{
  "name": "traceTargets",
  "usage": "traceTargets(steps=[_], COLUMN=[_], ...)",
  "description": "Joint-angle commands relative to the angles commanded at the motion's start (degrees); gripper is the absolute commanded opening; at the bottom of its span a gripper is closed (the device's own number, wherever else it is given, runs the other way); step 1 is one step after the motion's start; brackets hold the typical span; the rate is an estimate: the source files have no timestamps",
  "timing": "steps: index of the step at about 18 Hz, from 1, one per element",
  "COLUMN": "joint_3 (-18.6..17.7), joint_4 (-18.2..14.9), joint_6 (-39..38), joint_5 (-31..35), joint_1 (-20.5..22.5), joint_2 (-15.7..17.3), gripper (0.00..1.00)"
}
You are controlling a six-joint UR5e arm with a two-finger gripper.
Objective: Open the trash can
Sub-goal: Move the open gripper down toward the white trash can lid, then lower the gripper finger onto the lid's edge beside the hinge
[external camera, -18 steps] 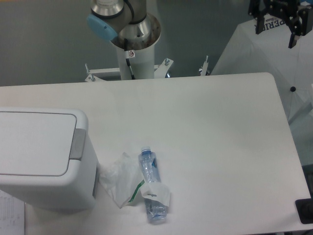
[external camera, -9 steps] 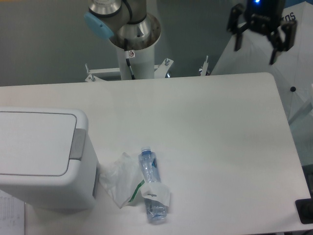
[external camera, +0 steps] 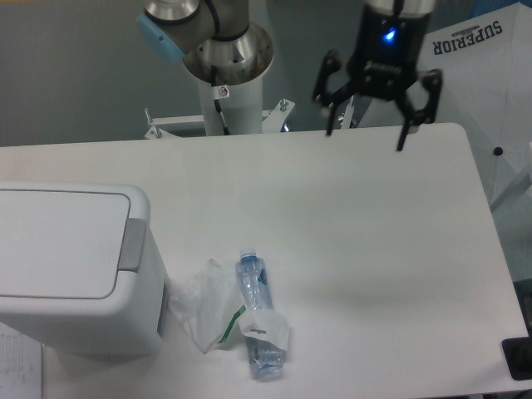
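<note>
The trash can (external camera: 71, 266) sits closed at the counter's (external camera: 349, 249) near-left edge, its grey push tab (external camera: 131, 245) on the lid's right side, running front to back. The claw (external camera: 366, 140) hangs well apart above the far right edge, fingers spread wide, holding nothing.

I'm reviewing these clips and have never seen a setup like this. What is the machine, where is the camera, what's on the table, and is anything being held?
One fixed camera looks down on a white table. The grey column at the top is the robot arm's base. Its gripper hangs over the table's far edge, jaws spread wide, holding nothing. At left stands a white trash can, lid shut, with a grey push tab. Beside it lie a clear plastic bottle and a thin white plastic bag.
</note>
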Motion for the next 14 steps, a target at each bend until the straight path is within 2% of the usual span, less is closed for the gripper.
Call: traceTargets(steps=[4,5,10,14], joint_3=[-0.7,-1.2,-5.2,-6.6], joint_4=[1.3,2.6,13.3,13.7], joint_6=[-6.9,-8.3,-21.7,-22.8], joint_5=[-0.2,-0.2,-6.9,-7.3], joint_1=[-3.9,-4.7,-6.3,-8.2], joint_2=[-1.8,-1.9,-2.1,-2.8], gripper=[1.0,1.0,1.0,1.0])
